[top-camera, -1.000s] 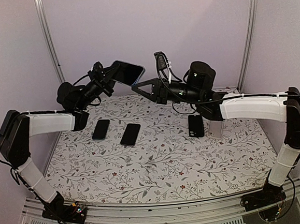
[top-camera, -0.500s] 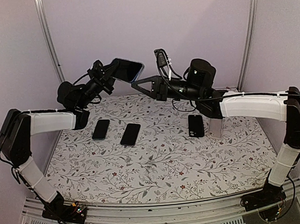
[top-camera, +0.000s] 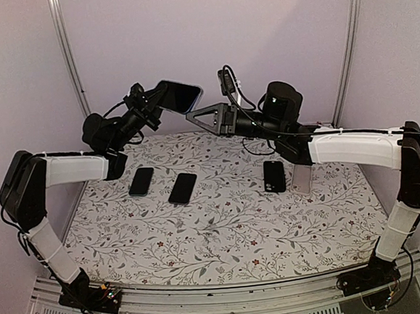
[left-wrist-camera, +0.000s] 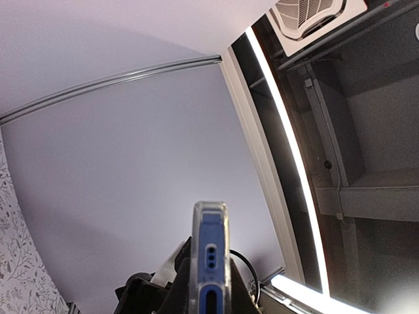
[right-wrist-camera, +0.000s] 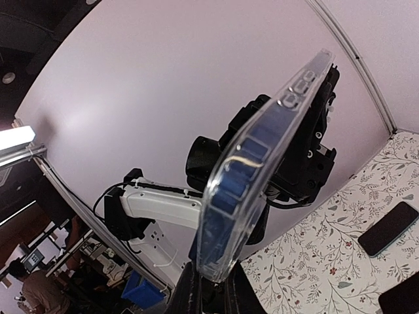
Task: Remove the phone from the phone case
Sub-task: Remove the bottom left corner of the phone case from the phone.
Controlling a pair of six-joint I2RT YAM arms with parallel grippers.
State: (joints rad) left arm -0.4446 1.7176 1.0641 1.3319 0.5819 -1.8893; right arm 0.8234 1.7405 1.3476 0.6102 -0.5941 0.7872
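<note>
Setting: pale lilac walls with metal posts, and a table under a floral cloth. On the cloth, not part of this step: three dark handsets, one at left of centre, one beside it, one right of centre, with a pale slab, possibly an empty case, just beside the last. Item in hand: one phone, blue-bodied and seated in a clear phone case, held in the air at upper centre of the overhead frame, well clear of the cloth. Left gripper: jaws narrow, clamped across the thickness of the cased phone at its left end; its wrist view shows the port edge head-on, rising straight from between the fingers. Right gripper: jaws drawn nearly together at the phone's lower right corner; its wrist view shows the case rim seated between the fingers, so it reads as a pinch on the case. Key relation: the phone's long axis runs left to right between the two grippers, one at each end, both in contact. Likely next: with the left end anchored, the right gripper would need to pry its corner of the case away from the phone's back. Risk: the grip at either end slipping.
</note>
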